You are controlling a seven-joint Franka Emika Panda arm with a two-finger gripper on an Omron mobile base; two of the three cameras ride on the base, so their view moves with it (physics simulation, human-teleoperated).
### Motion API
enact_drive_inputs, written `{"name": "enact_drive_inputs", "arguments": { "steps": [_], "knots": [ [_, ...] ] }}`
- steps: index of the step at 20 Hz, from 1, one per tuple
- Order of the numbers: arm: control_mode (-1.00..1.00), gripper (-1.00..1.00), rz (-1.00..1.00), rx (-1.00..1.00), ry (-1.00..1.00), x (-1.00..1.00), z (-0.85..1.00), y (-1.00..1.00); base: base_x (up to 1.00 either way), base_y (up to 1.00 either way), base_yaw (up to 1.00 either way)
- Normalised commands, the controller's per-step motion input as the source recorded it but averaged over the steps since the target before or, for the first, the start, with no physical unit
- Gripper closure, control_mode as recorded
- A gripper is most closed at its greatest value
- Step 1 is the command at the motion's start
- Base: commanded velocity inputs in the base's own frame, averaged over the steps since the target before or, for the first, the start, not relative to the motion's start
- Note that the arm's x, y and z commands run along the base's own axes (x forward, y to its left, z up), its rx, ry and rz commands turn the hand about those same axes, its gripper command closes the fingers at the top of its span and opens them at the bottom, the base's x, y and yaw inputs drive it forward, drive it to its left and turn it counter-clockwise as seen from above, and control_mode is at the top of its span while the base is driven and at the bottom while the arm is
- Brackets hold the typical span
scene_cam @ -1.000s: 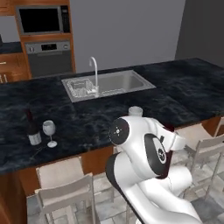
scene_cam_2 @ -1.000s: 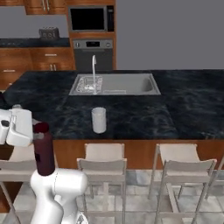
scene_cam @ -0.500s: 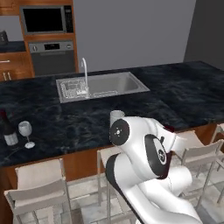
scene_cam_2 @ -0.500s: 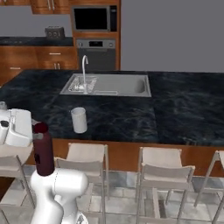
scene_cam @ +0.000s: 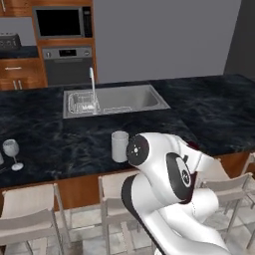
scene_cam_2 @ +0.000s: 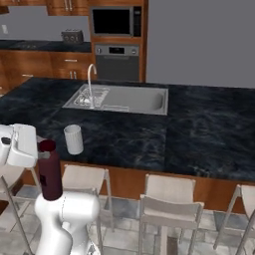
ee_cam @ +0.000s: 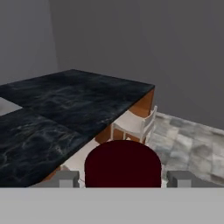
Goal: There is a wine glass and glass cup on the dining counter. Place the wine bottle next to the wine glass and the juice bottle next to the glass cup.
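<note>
The gripper (scene_cam_2: 44,158) is clamped on the upright juice bottle (scene_cam_2: 50,171); the glass cup (scene_cam_2: 73,139) stands just ahead on the dining counter (scene_cam_2: 199,144), slightly right

Steel sink (scene_cam: 117,99) with a tall tap (scene_cam: 93,89) and a small rack (scene_cam: 82,103) in its left basin. Behind, a black microwave (scene_cam_2: 113,21) in wooden cabinetry, a steel oven (scene_cam_2: 118,62) directly below. Toaster (scene_cam_2: 72,36) on the back tabletop (scene_cam_2: 40,46), left of the microwave; wooden drawers (scene_cam_2: 62,66) beneath. Pale stools (scene_cam_2: 169,204) in a row along the near side of the island, over a grey tiled floor (ee_cam: 192,144). Plain grey wall (scene_cam: 164,37) to the right of the cabinetry.
</note>
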Motion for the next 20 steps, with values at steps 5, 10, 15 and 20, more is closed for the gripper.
{"name": "enact_drive_inputs", "arguments": {
  "steps": [5,10,15,20],
  "knots": [
    [1.00,1.00,0.00,0.00,0.00,0.00,0.00,0.00,0.42,-0.36,0.30],
    [1.00,1.00,0.00,0.00,0.00,0.00,0.00,0.00,0.48,-0.30,0.21],
    [1.00,1.00,0.00,0.00,0.00,0.00,0.00,0.00,0.16,-0.14,0.01],
    [1.00,1.00,0.00,0.00,0.00,0.00,0.00,0.00,0.01,0.00,0.00]
  ]
}}
